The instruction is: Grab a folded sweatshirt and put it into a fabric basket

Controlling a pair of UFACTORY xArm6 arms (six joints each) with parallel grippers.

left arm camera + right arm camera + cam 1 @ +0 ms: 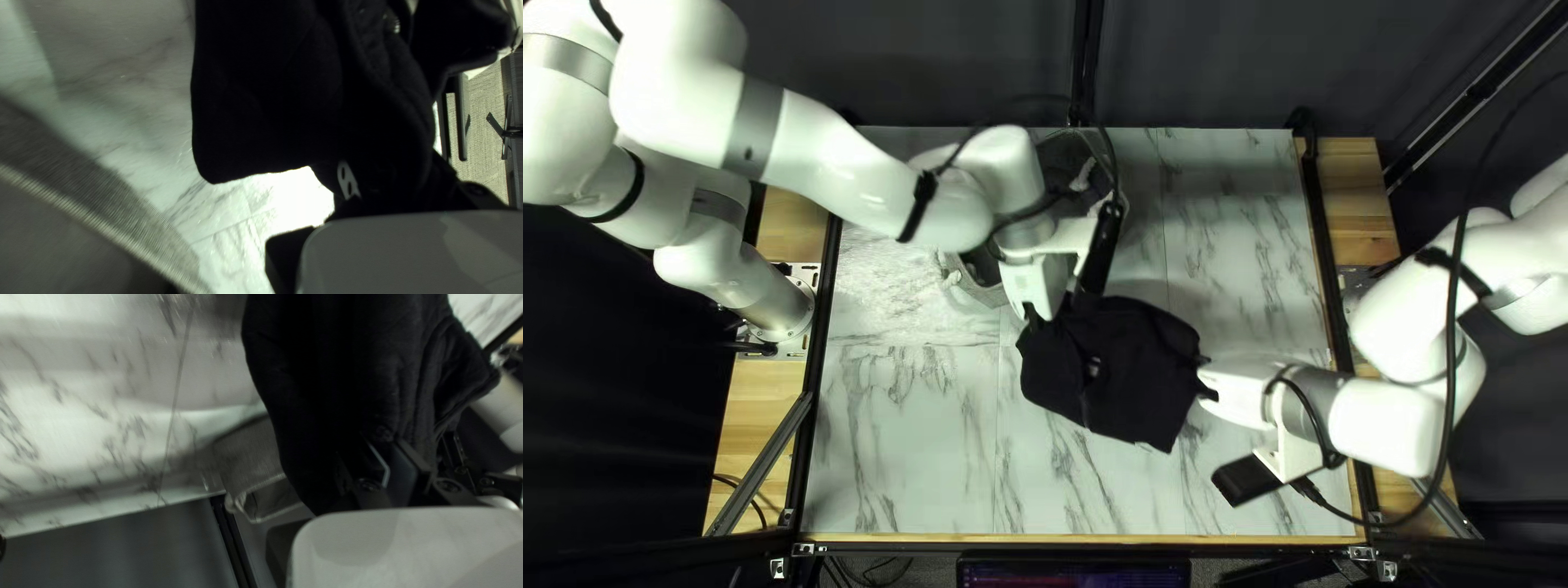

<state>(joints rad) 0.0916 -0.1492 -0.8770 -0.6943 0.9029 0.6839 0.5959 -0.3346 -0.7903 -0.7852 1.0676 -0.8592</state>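
Observation:
My left gripper [1059, 309] and my right gripper [1207, 383] hold the black sweatshirt [1122, 376] between them, above the table. The grey fabric basket [986, 292] stands behind it, partly hidden under my left arm. In the left wrist view, the dark sweatshirt [272, 92] is gripped by the left gripper [389, 185], whose fingers are largely covered by cloth; the basket [136, 207] is beside it. The right wrist view has the right gripper [400, 468] pinching the sweatshirt [338, 375], which hangs beyond its fingers, with the basket [250, 457] farther off.
The marbled table [915, 457] extends in front of and around the sweatshirt. My left forearm crosses over the basket. A black frame bar [1326, 250] runs along the table's right side, and a dark curtain [1220, 65] hangs behind.

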